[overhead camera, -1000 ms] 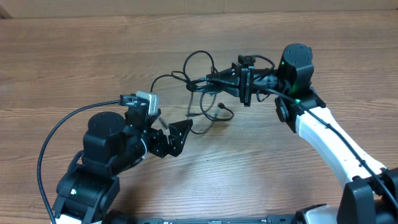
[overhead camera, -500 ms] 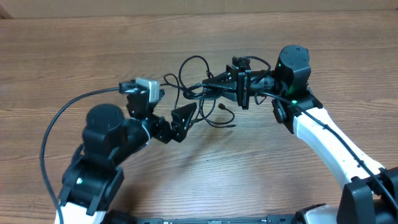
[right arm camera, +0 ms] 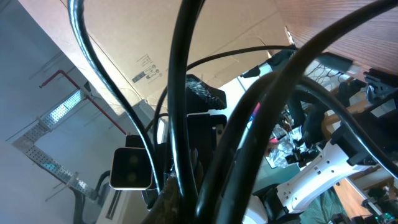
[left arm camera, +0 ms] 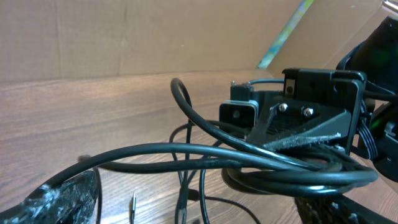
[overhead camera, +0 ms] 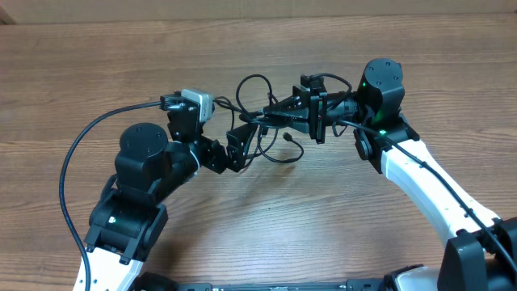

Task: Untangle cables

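1. This looks like a robotics lab or workshop rather than a home.
2. A left robot arm (overhead camera: 137,186) and a right robot arm (overhead camera: 420,174) work at a plain wooden table (overhead camera: 73,73).
3. Brown cardboard (left arm camera: 93,37) stands behind the table as a makeshift wall.
4. The right wrist view shows a bare industrial ceiling with a red pipe (right arm camera: 55,79), a ceiling light (right arm camera: 65,106) and a metal tray (right arm camera: 37,152).
5. Cluttered equipment (right arm camera: 292,137) fills the background there.

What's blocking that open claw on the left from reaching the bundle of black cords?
Nothing visible does. The left gripper stands open right at the cables, with no other object between them; the right gripper grips the tangle from the opposite side.
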